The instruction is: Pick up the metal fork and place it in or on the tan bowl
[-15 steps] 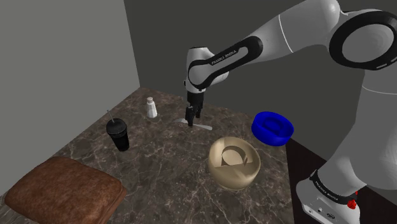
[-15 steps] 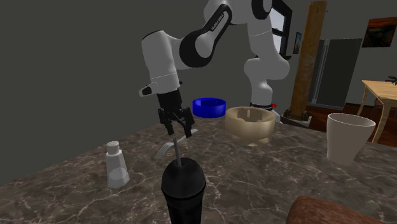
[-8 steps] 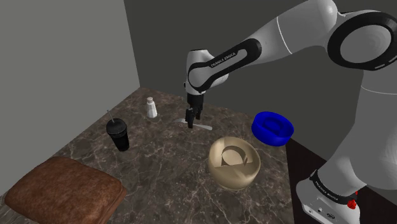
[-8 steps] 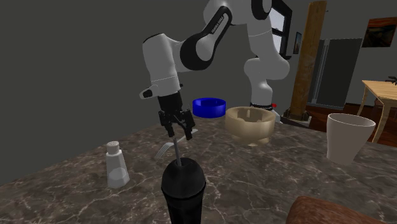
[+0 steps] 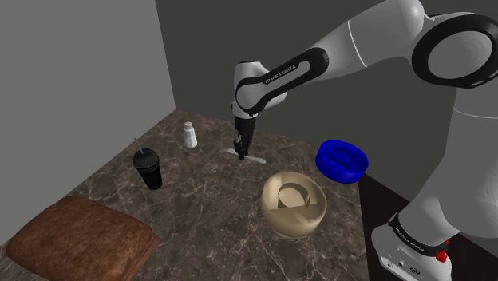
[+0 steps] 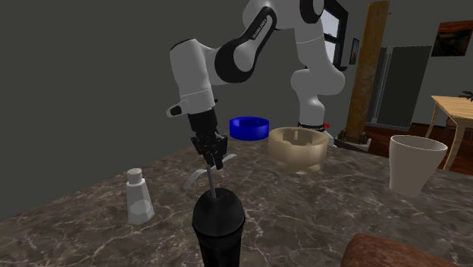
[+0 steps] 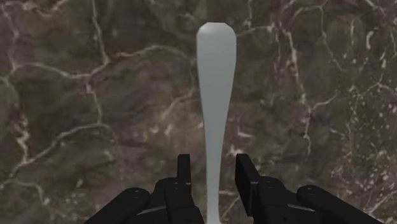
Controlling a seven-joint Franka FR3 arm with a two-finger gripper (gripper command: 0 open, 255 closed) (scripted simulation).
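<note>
Shoulder view: the surface (image 5: 199, 207) is dark brown marble with pale veins, set into a corner of plain grey walls (image 5: 80, 64). The arm reaches from the stand (image 5: 407, 247) at the lower right to the far middle of the surface, its jaws pointing straight down over the fork (image 5: 254, 159). The fork lies flat on the marble, well apart from the tan bowl (image 5: 294, 223), which stands nearer the stand. A blue bowl (image 5: 343, 160) sits at the surface's right edge. To the shoulder view's left of the jaws stand a white bottle (image 5: 190, 134), far, and a black cup (image 5: 148, 169) with a straw, nearer. A brown cushion (image 5: 76, 239) lies at the near left corner.

Wrist view: the pale grey fork (image 7: 215, 95) runs lengthwise between the two fingers (image 7: 184, 168) on the marble (image 7: 95, 95). The jaws are released: a narrow gap shows on each side of the handle and neither finger touches it.

Second exterior view: the jaws hang low over the fork (image 6: 198, 176), beyond the cup (image 6: 218, 227) and bottle (image 6: 138, 197). The tan bowl (image 6: 297, 157) and blue bowl (image 6: 250, 127) stand behind them. On the view's right the room shows a wooden post (image 6: 368, 68), a grey cabinet (image 6: 402, 83), a white pot (image 6: 415, 163), a wooden table (image 6: 451, 114) and a framed picture (image 6: 453, 38).
</note>
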